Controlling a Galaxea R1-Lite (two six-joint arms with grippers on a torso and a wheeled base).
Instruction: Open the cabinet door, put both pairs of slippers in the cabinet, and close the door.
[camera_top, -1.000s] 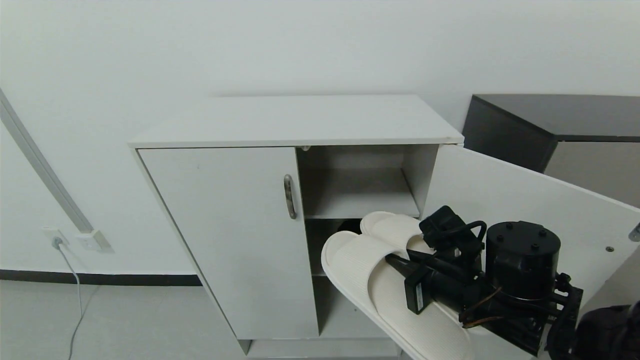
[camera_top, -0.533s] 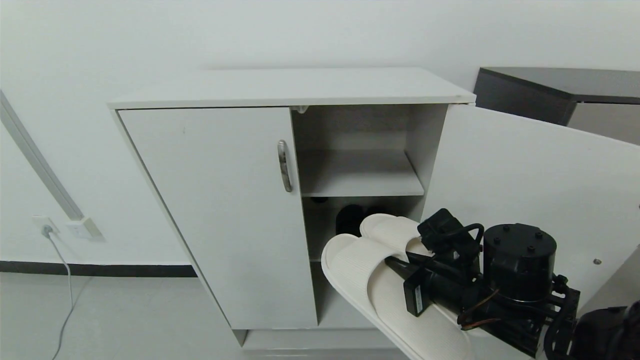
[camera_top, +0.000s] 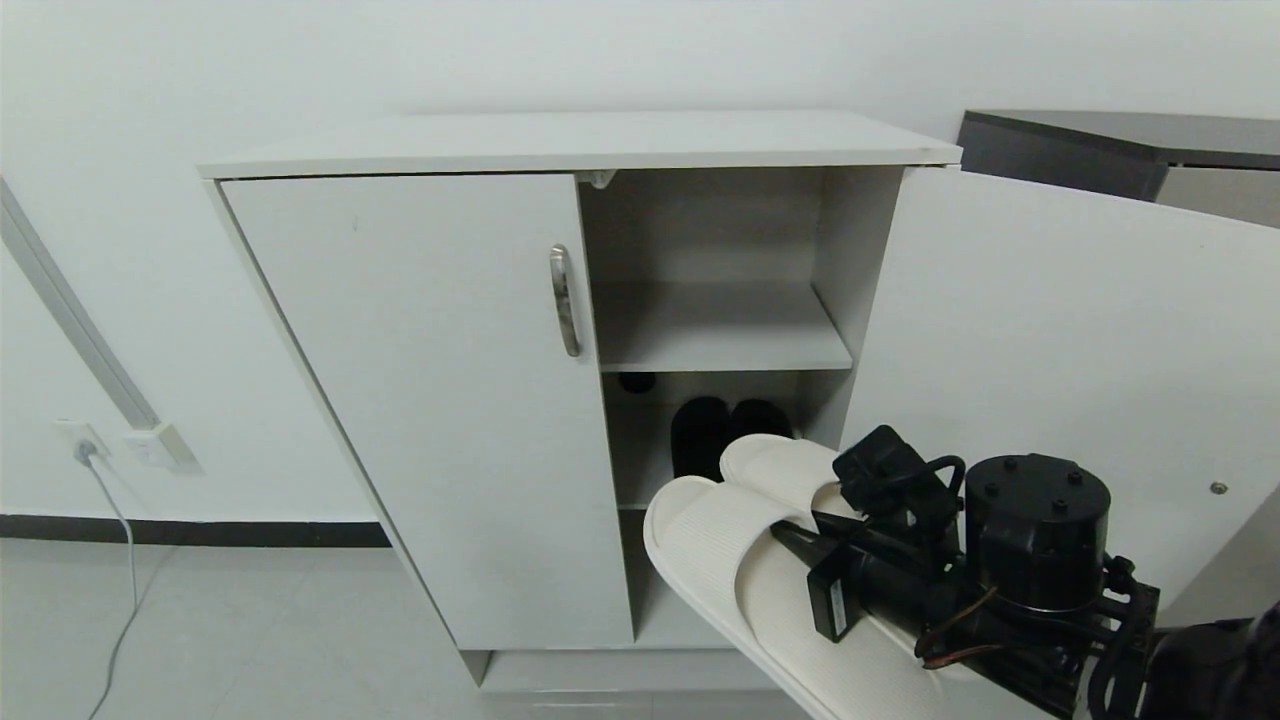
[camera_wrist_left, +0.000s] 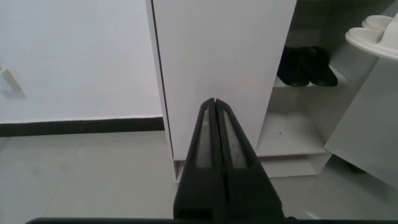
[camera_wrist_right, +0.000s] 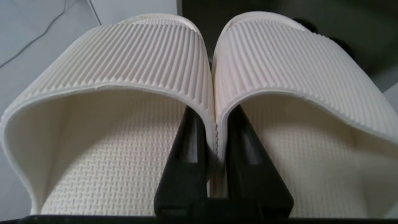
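Right arm (camera_top: 1040, 540): in from 4 o'clock, aimed toward 10 o'clock.
Right gripper (camera_top: 785, 528): clamped on white slippers (camera_top: 715, 535) by their straps.
Left gripper (camera_wrist_left: 214, 106): pressed closed, empty, facing cabinet door (camera_wrist_left: 224, 50).

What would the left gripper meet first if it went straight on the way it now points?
The left gripper would probably meet the cabinet's closed left door; depth is unclear.
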